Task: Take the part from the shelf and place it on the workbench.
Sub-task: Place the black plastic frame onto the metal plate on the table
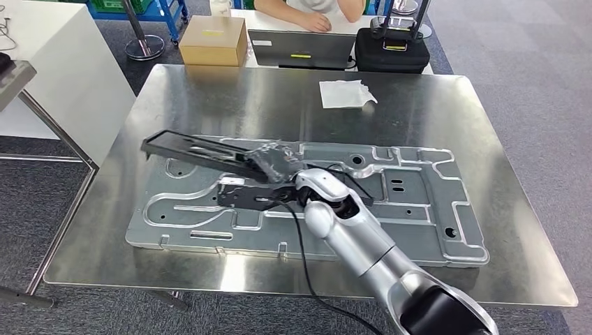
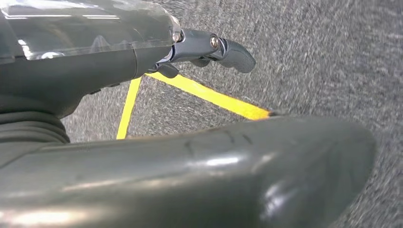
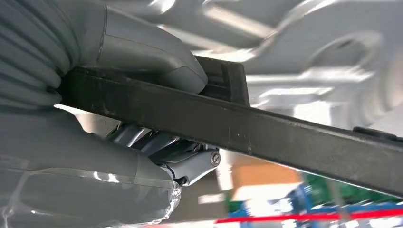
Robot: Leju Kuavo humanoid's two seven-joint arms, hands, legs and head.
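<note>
A long black part [image 1: 188, 150] hangs tilted just above the large stamped metal panel [image 1: 419, 209] that lies on the steel workbench [image 1: 209, 98]. My right hand [image 1: 279, 164] grips the part near its middle, with the arm reaching in from the lower right. In the right wrist view the thumb [image 3: 152, 57] presses on one side of the black bar [image 3: 285, 137] and the fingers [image 3: 190, 164] curl under the other. My left hand [image 2: 142, 52] hangs over grey carpet and holds nothing, its fingers [image 2: 228, 50] stretched out.
At the bench's far edge stand a cardboard box [image 1: 213, 40], a laptop [image 1: 301, 47] and a black case [image 1: 391, 49], with a person [image 1: 311, 14] behind them. A white cloth [image 1: 345, 93] lies on the bench. A white table [image 1: 56, 70] stands to the left. Yellow tape [image 2: 214, 97] marks the floor.
</note>
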